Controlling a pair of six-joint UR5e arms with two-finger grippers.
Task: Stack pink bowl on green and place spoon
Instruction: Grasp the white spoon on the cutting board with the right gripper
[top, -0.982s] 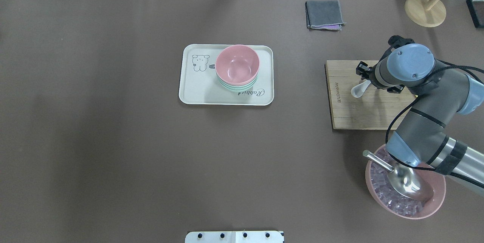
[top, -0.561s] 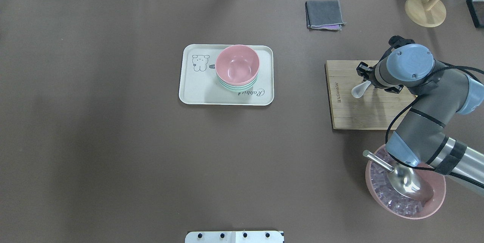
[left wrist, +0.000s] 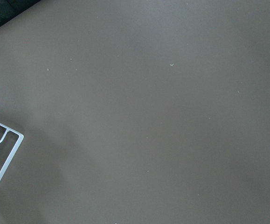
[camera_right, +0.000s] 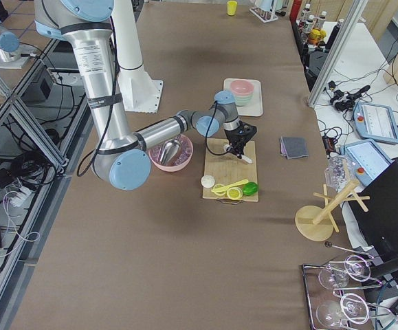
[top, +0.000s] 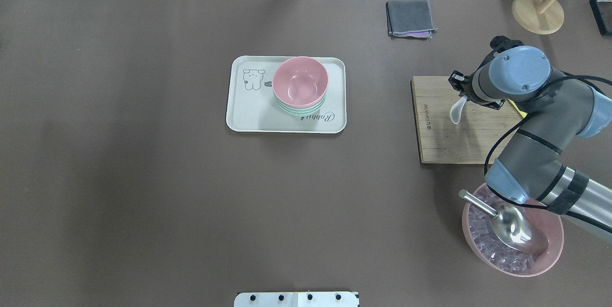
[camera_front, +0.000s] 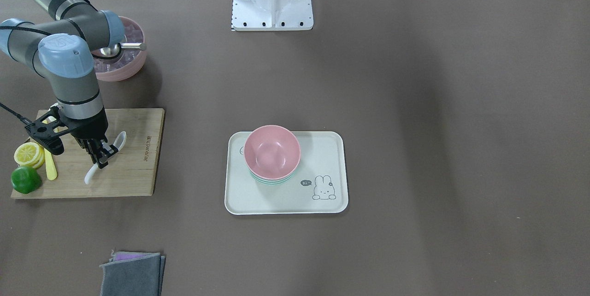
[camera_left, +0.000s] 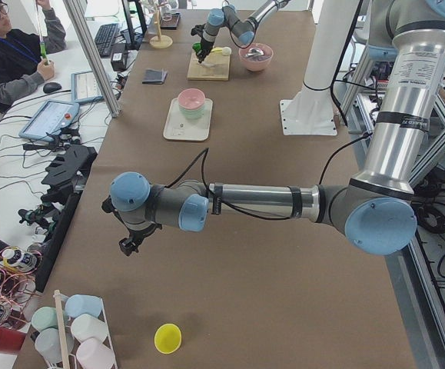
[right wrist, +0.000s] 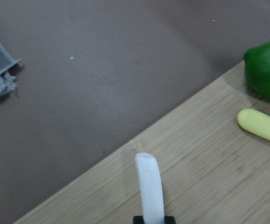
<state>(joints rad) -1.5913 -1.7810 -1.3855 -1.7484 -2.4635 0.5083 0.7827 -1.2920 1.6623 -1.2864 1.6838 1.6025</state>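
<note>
Reads "Rabbit" in looping script along one long edge of the tray (top: 239,123), well apart from the right gripper (camera_front: 102,155), off toward the robot's left. Shows "hi" in a small speech bubble beside the rabbit drawing (camera_front: 324,187) on that tray. Carries a burnt-in brand along the cutting board (camera_front: 133,174) edge just beside the gripper — too small to read.

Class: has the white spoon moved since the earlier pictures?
Yes. The white spoon, in the right gripper, has swung toward the far edge of the cutting board.
</note>
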